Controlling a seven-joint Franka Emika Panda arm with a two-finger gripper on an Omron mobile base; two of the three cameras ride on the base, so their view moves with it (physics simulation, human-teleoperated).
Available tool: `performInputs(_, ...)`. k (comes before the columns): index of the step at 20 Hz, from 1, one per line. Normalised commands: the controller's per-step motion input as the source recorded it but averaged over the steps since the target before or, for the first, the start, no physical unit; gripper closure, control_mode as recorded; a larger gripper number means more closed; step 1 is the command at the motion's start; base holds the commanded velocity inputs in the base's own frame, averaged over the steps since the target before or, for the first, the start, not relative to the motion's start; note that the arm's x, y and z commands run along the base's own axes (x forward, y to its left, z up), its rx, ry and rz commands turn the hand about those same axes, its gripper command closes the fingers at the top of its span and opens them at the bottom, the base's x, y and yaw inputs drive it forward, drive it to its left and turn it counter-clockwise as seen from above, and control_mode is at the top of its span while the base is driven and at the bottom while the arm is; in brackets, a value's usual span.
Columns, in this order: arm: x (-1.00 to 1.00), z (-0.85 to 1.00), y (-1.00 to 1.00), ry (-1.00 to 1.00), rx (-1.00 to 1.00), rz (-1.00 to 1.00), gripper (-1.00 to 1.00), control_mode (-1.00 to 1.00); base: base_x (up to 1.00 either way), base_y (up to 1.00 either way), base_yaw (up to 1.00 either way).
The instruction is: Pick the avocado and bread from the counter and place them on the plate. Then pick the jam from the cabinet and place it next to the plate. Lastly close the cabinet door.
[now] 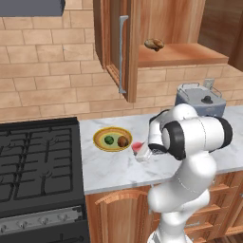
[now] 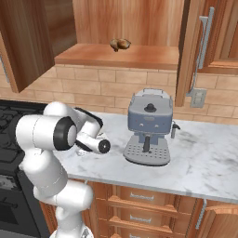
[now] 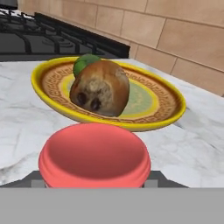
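My gripper [image 1: 141,153] is shut on the jam [image 1: 137,146], a squat red jar, low over the white marble counter [image 1: 114,171] just right of the plate [image 1: 100,137]. In the hand view the jam [image 3: 94,153] sits large between the jaws of my gripper [image 3: 94,180], with the yellow-rimmed plate [image 3: 170,109] right behind it. On the plate lie the brown bread [image 3: 100,87] and, partly hidden behind it, the green avocado [image 3: 85,63]. From the left base view, the avocado [image 1: 109,140] and bread [image 1: 123,141] lie side by side. The cabinet door [image 1: 116,42] stands open above.
A lumpy tan pastry [image 1: 154,44] lies on the cabinet shelf [image 1: 185,54]. A blue-grey coffee machine [image 2: 148,125] stands on the counter right of the arm. The black stove [image 1: 38,161] borders the counter on the left. A brick wall runs behind.
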Motion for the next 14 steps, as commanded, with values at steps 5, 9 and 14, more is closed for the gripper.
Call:
performInputs(5,0.25,-0.25,0.0,-0.02,0.0,0.02,1.0,-1.0,0.0,0.0,0.0)
performInputs(9,0.22,-0.32,0.0,0.0,0.0,0.02,-1.0,-1.0,0.0,0.0,0.0)
performInputs(14,0.02,-0.25,-0.02,-0.07,0.0,0.01,-1.0,-1.0,0.0,0.0,0.0)
